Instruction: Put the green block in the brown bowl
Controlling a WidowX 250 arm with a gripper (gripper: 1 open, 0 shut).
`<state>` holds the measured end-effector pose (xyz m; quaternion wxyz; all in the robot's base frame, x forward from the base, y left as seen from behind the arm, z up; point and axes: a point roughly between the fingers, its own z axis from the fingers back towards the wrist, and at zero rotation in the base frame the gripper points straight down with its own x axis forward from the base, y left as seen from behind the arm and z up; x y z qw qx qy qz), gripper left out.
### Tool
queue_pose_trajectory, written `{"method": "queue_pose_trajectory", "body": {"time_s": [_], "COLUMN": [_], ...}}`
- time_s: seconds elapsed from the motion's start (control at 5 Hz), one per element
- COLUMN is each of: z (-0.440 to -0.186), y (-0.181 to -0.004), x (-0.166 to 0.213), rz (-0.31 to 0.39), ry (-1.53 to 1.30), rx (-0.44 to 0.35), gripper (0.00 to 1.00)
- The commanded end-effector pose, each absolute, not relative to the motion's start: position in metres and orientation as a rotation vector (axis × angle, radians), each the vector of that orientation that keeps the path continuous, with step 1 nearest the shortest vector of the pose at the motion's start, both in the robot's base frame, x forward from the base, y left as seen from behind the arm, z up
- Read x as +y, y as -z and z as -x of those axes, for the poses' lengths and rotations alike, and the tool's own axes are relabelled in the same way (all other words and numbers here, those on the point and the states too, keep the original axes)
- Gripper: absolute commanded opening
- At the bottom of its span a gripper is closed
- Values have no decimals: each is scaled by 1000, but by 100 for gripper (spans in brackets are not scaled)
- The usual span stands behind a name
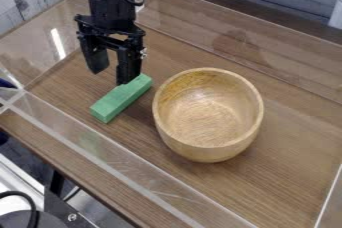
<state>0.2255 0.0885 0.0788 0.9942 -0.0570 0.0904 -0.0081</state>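
The green block lies flat on the wooden table, its long side running diagonally, just left of the brown bowl. The bowl is round, light tan and has nothing in it. My gripper hangs over the block's far end, pointing down, fingers spread open with nothing between them. Whether the right finger touches the block's upper end I cannot tell.
A clear plastic wall runs along the table's near edge, and another stands along the right side. Bare table surface stretches behind the bowl.
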Motion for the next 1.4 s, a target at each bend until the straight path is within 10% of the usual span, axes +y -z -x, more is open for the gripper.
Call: {"method": "queue_pose_trajectory", "body": {"time_s": [0.0,0.8,1.2], "z": [-233,-221,-225], "y": [-86,-57,-104], "x": [91,80,68], "rz": [82,146,126], "ry": [83,182,263], "rx": [148,62,96], "gripper": [100,100,100]}}
